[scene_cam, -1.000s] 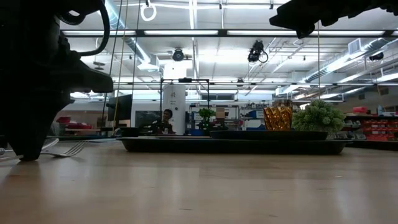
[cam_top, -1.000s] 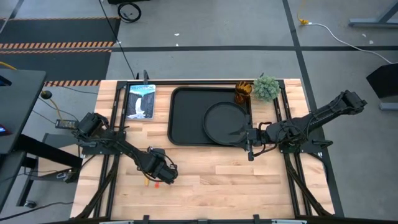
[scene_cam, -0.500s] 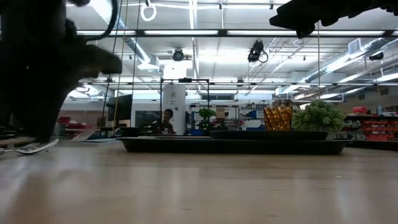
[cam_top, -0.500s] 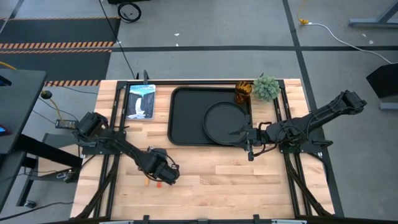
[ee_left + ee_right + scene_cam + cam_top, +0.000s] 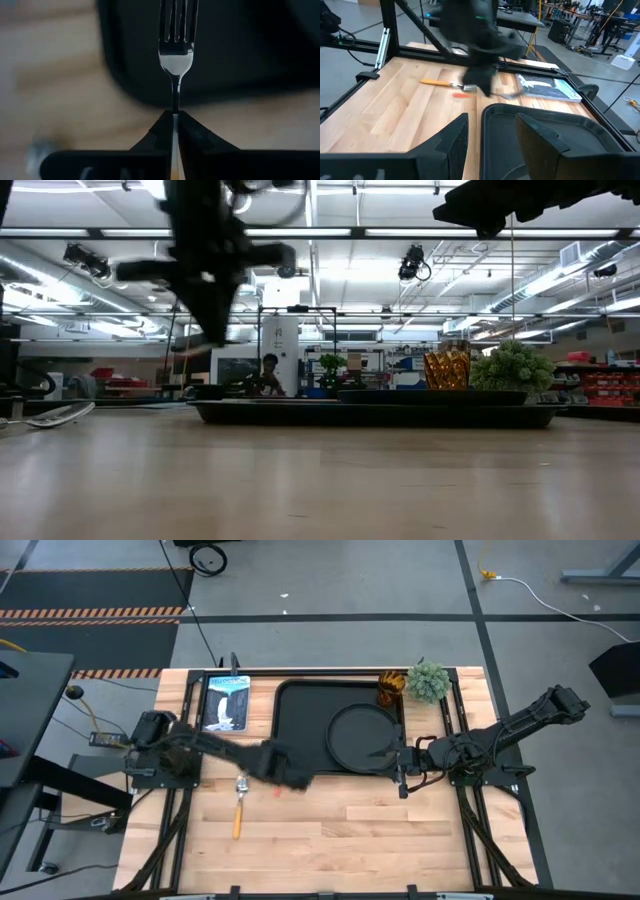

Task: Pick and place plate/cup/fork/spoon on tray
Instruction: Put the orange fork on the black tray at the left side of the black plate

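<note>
My left gripper (image 5: 292, 778) is shut on the fork (image 5: 176, 50) and is lifted above the table at the near left corner of the tray (image 5: 300, 755). The fork's tines reach over the tray's rim. The spoon (image 5: 239, 806) lies flat on the wood to the left of the gripper, and also shows in the low view (image 5: 50, 418). The plate (image 5: 360, 737) lies on the tray's right half. The cup (image 5: 390, 690) stands at the tray's far right corner. My right gripper (image 5: 400, 776) is open and empty at the tray's near right corner. My left gripper pinches the fork's thin metal neck (image 5: 175, 102) between its two fingers, just behind the tines. The fork lies along the fingers, with its tines pointing ahead toward the tray and its orange handle (image 5: 277, 789) running back. The fork is level and lifted clear of the table.
A bushy green plant (image 5: 428, 681) stands beside the cup at the far right. A picture booklet (image 5: 227, 703) lies at the far left of the table. There is bare wood (image 5: 380, 830) along the near side.
My left gripper has risen from the table's near left area, carrying the fork up. It has swung quickly toward the far right, up to the tray's near left corner. The fork is now lifted clear, and the spoon lies on the wood.
</note>
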Motion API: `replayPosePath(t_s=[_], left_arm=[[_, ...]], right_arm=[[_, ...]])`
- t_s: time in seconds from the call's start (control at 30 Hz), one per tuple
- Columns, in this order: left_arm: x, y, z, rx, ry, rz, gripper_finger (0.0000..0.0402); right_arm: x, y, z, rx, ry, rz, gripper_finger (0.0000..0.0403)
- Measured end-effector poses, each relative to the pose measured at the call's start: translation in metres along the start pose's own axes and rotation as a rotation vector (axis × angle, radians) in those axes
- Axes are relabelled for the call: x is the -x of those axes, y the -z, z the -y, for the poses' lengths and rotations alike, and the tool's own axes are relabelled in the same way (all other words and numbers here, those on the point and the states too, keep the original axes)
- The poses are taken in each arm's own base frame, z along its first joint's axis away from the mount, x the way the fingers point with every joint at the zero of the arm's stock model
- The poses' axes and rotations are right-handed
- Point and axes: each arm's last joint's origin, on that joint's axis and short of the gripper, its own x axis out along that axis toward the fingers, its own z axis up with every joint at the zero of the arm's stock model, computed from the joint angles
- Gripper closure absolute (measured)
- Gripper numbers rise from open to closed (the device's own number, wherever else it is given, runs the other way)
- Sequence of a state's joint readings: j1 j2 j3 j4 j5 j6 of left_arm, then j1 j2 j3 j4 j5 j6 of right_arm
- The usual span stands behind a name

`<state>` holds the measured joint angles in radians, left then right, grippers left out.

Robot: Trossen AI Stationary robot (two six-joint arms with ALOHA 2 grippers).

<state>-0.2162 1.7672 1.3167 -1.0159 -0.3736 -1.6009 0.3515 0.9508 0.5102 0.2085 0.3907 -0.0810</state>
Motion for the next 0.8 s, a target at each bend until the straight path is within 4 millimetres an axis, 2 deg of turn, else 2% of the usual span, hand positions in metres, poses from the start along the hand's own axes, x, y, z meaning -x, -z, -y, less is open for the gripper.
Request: replayPosePath(t_s=[0.2, 0.33, 0.57, 0.8], left_arm=[[-0.032, -0.062, 0.013, 0.011, 0.081, 0.045, 0.0383], [-0.056, -0.089, 0.021, 0.019, 0.131, 0.074, 0.0384], [-0.104, -0.105, 0.021, 0.032, 0.072, 0.02, 0.0384], [-0.123, -0.111, 0.02, 0.047, 0.066, -0.023, 0.0381]], right_arm=[[0.0, 0.0, 0.001, 0.004, 0.022, -0.002, 0.0232], [0.0, 0.0, 0.001, 0.003, 0.037, -0.006, 0.0232], [0.0, 0.002, 0.001, 0.008, 0.034, -0.018, 0.0232], [0.0, 0.003, 0.001, 0.012, 0.031, -0.029, 0.0232]])
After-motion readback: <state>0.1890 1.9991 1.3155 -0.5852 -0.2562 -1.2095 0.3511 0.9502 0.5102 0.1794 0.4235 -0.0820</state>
